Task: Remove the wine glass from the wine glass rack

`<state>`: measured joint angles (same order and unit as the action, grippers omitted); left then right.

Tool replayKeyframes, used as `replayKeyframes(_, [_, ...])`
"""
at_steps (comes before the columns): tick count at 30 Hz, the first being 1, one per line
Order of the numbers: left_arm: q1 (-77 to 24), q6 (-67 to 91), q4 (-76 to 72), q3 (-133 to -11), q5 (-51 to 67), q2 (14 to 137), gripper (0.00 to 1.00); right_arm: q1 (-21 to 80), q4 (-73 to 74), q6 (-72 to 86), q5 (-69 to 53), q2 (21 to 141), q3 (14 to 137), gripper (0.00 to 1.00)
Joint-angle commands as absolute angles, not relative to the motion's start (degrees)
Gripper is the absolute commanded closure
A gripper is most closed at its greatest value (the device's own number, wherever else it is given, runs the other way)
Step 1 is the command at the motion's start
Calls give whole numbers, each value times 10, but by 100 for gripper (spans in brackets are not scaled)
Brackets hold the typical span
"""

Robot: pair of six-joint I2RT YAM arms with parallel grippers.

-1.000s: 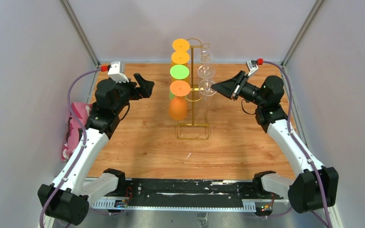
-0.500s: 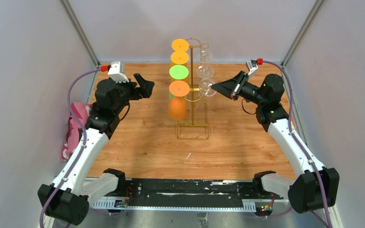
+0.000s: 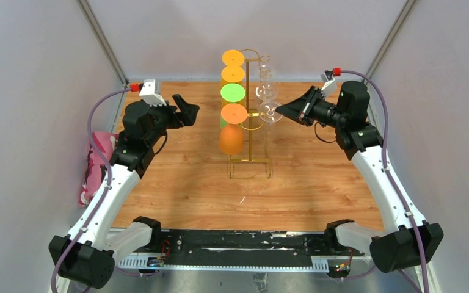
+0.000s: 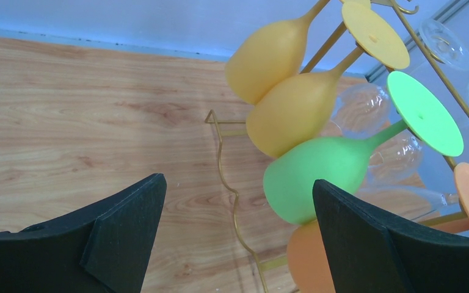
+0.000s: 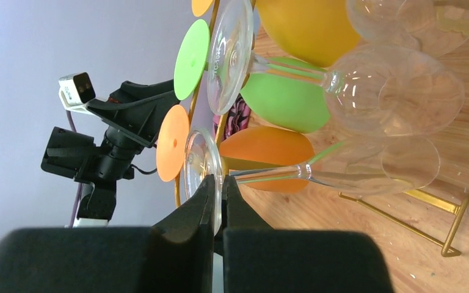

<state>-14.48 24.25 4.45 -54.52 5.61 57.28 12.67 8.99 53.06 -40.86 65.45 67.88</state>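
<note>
- Right now the right claw (image 3: 281, 111) is pinching shut on the flat foot of the lowest clear wine glass (image 3: 270, 113).
- In the right wrist view, its two black fingers (image 5: 183, 220) are pressing together with the thin rim of that foot caught between them, while the stem is running off toward the bowl.
- That wine glass is hanging on the right side of the gold rack (image 3: 250, 152), its foot up against a cross arm.
- Two more clear glasses (image 3: 266, 91) are hanging above it on the same side.
- Orange, green and yellow coloured glasses (image 3: 230, 139) are hanging on the opposite side of the rack.
- The rack is standing upright on the wooden counter (image 3: 177, 183), midway between the two arms.
- The left claw (image 3: 186, 108) is hovering wide open just left of the rack, holding nothing and pointing toward the coloured glasses.
- A pink cloth (image 3: 94, 165) is lying at the counter's left edge, well apart from the rack.
</note>
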Motion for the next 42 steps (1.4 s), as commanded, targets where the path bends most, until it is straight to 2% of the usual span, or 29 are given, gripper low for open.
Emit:
replayKeyframes(1, [-147, 242, 42, -552, 64, 577, 4, 134, 89, 519, -400, 658, 719, 100])
replayKeyframes(15, [-147, 231, 53, -554, 62, 581, 4, 135, 105, 521, -374, 660, 712, 100])
replayKeyframes(38, [-147, 238, 51, -557, 76, 587, 4, 130, 191, 460, -254, 573, 716, 100])
replayKeyframes(42, [-147, 229, 62, -568, 67, 581, 4, 130, 280, 387, -155, 525, 776, 100])
